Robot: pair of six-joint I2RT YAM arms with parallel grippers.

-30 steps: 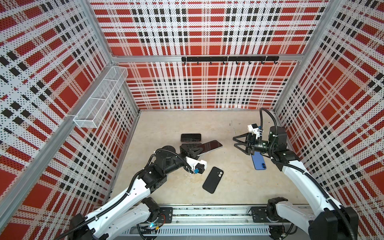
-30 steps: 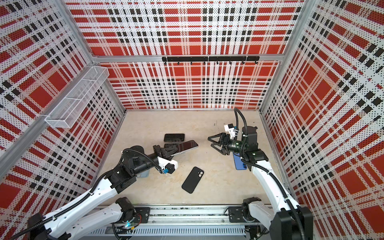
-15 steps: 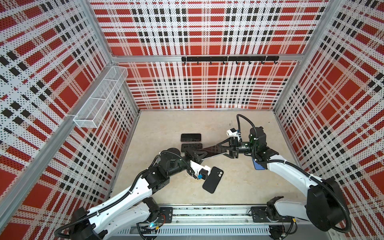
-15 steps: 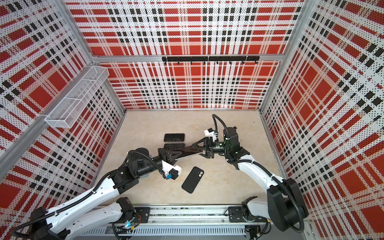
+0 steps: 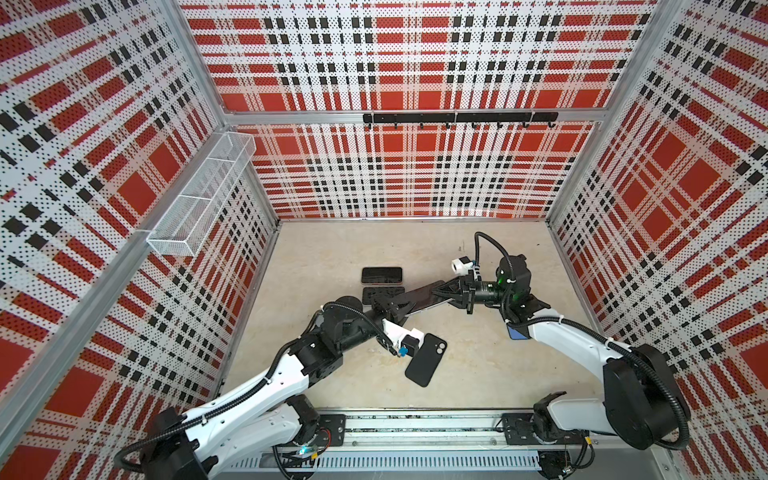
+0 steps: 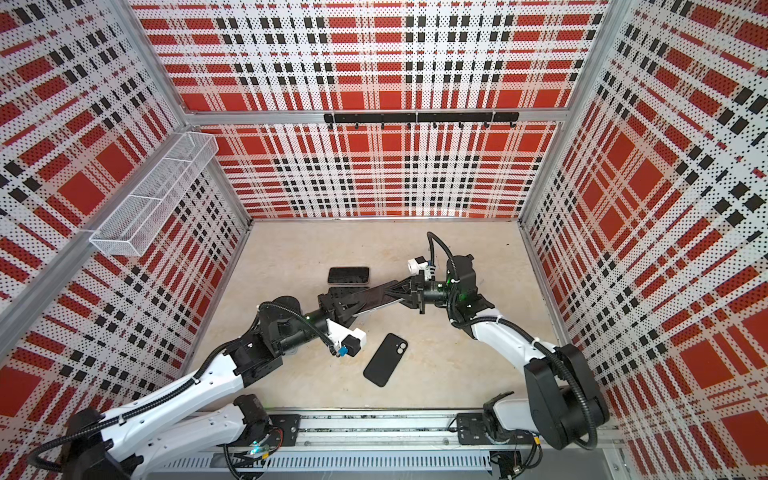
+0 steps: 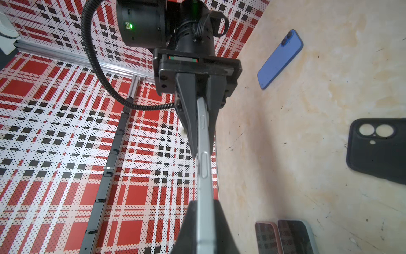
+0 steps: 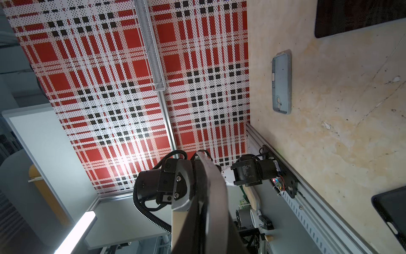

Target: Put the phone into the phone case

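L claw (image 5: 405,306), R claw (image 5: 438,293) clamp phone (image 5: 423,299), arms outstretched.

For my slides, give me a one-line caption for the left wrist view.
Left gripper and right gripper both pinch the silver phone edge-on; the black case lies nearby.

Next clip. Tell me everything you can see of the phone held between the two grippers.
The phone is a slim slab with a dark glossy screen and pale silver-grey frame; the left wrist view shows its long edge with two elongated side buttons. It looks lifted off the table, turned partly on edge. The left gripper is shut on one end, the right gripper on the other; nothing else appears to touch it.
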